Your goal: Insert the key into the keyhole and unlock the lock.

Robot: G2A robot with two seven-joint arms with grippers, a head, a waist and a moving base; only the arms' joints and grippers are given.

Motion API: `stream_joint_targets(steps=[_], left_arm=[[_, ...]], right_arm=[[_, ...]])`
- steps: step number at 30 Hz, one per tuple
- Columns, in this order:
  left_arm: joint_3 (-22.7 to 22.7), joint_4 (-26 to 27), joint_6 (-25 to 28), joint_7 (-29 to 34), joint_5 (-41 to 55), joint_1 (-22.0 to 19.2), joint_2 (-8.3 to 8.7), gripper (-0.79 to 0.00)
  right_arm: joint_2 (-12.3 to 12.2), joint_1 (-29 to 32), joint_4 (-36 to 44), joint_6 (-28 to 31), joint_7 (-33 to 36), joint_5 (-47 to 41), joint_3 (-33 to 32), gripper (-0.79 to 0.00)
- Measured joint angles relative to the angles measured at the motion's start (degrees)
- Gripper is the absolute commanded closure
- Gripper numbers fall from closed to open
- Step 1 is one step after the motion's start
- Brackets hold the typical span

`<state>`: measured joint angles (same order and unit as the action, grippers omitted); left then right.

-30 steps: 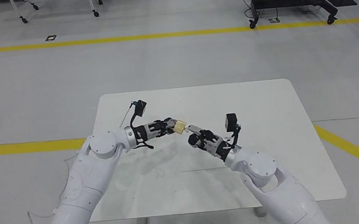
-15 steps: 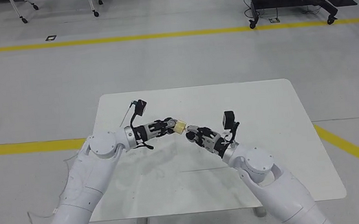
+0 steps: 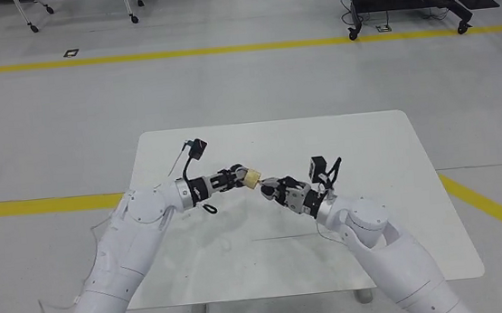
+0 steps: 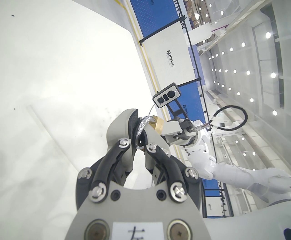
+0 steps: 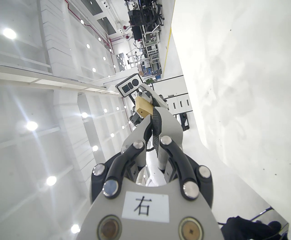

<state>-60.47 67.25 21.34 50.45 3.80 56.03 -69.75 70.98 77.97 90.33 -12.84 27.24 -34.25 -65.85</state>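
Above the table [image 3: 367, 136], toward 10 o'clock of its centre, the left gripper [image 3: 235, 174] and, at 4 o'clock of it, the right gripper [image 3: 270, 186] are facing tip to tip. The left is pinching the lock [image 3: 251, 177] by its shackle [image 4: 142, 126], holding it off the surface. The right is pressing its fingers together, apparently on the key, which the pads are hiding. For a clean insertion, the right arm should be lining the blade with the keyhole axis and advancing straight while the left is bracing the lock, and turning only once the blade is seated. Whether the keyhole is already holding the key's tip cannot be told.
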Motion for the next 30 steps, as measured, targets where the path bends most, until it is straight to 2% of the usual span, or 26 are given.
stream_joint_targets(steps=[12, 22, 24, 25, 30], left_arm=[[-1.51, 4.86, 4.23, -6.89, -6.69, 3.53, 0.80, 0.000], [-1.65, 7.13, 4.40, -9.82, -9.56, 5.11, 1.04, 0.000], [-1.65, 7.18, 4.27, -9.61, -9.38, 5.14, 1.07, 0.000], [-1.62, 7.18, 4.13, -9.42, -9.30, 5.11, 1.08, 0.000], [-1.41, 6.89, 2.73, -7.87, -7.61, 4.60, 1.05, 0.000]], right_arm=[[-0.43, -3.23, -3.76, -12.29, 8.27, -8.99, -2.30, 0.000], [-0.61, -4.77, -5.56, -14.97, 9.99, -10.90, -2.44, 0.000], [-0.66, -4.79, -5.62, -14.97, 9.59, -10.81, -2.49, -0.372], [-0.68, -4.76, -5.56, -14.90, 9.13, -10.74, -2.56, -0.770], [-0.88, -3.73, -3.61, -12.71, 7.42, -8.25, -2.49, -0.785]])
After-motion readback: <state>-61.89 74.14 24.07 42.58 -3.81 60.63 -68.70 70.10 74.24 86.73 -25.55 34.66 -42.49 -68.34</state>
